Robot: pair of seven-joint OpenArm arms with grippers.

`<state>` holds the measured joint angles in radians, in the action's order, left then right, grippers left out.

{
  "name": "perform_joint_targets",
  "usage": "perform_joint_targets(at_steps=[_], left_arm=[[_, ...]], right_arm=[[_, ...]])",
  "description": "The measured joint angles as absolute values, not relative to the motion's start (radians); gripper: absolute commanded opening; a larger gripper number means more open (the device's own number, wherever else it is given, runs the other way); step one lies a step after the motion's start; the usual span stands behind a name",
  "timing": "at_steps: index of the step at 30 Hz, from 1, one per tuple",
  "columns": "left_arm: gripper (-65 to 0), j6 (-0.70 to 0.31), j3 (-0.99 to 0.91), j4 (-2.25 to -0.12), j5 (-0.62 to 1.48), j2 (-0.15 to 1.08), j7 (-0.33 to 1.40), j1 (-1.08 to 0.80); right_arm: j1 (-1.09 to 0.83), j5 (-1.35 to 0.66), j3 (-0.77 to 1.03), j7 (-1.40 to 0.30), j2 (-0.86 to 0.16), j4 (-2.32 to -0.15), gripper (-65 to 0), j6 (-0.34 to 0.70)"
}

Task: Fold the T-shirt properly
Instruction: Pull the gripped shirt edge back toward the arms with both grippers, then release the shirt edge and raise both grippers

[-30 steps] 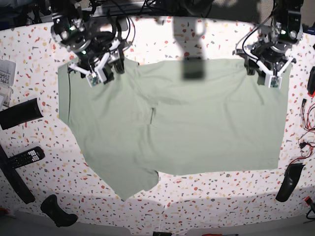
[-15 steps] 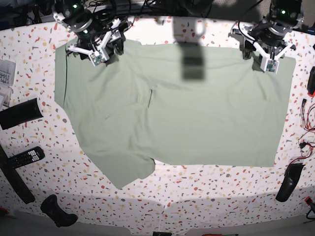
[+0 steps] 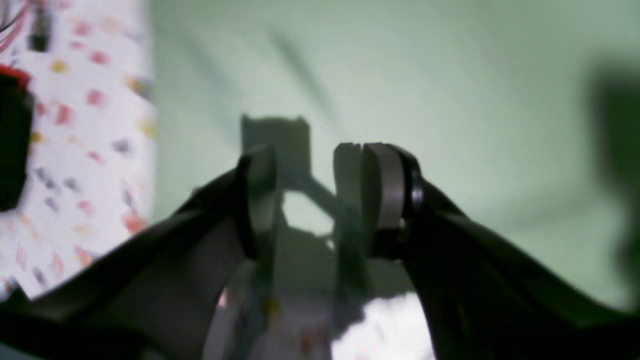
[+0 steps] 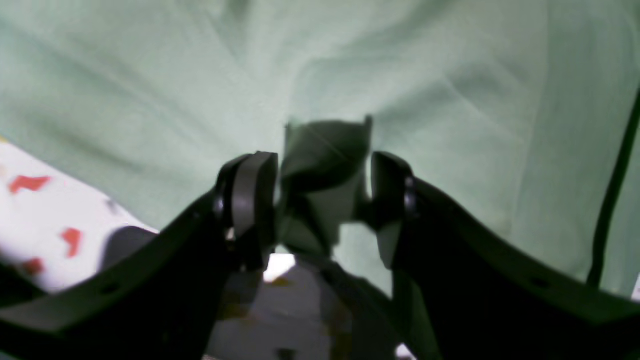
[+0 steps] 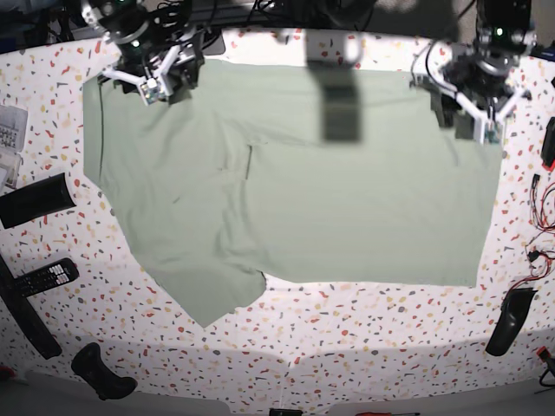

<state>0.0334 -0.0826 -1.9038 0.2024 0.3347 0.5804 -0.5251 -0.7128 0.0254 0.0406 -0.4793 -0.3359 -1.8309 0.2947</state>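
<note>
The pale sage-green T-shirt lies spread flat on the speckled table, with a sleeve pointing to the front left. My right gripper is at the shirt's far left edge. In the right wrist view the gripper pinches a dark bunch of the shirt's fabric. My left gripper is at the shirt's far right corner and hides it. In the left wrist view the gripper stands over the shirt's edge, with raised fabric between its fingers.
Black remotes and a black handle lie along the table's left side. A black object and cables lie at the right edge. A dark shadow falls on the shirt's top middle.
My right gripper has moved toward the far edge of the table, and the whole shirt has slid that way with it. Its right edge has drawn inward.
</note>
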Motion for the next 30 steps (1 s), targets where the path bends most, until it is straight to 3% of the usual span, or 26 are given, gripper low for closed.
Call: perform_joint_targets(at_steps=[4,18,30], left_arm=[[-40.1,0.023,-0.079,-1.798,0.205,0.290,0.588,-0.496],[-40.1,0.015,-0.081,-1.801,0.176,0.291,0.583,-0.594],[-40.1,0.019,-0.080,-1.949,0.109,0.291,0.705,-0.620]], right_arm=[[-0.713,0.024,0.068,-0.472,-0.335,-1.831,-35.4,0.295],[-0.798,0.026,0.075,-0.450,-0.336,-1.842,-35.4,0.282],[-0.897,0.053,0.085,-0.552,-0.338,-1.956,-35.4,0.251]])
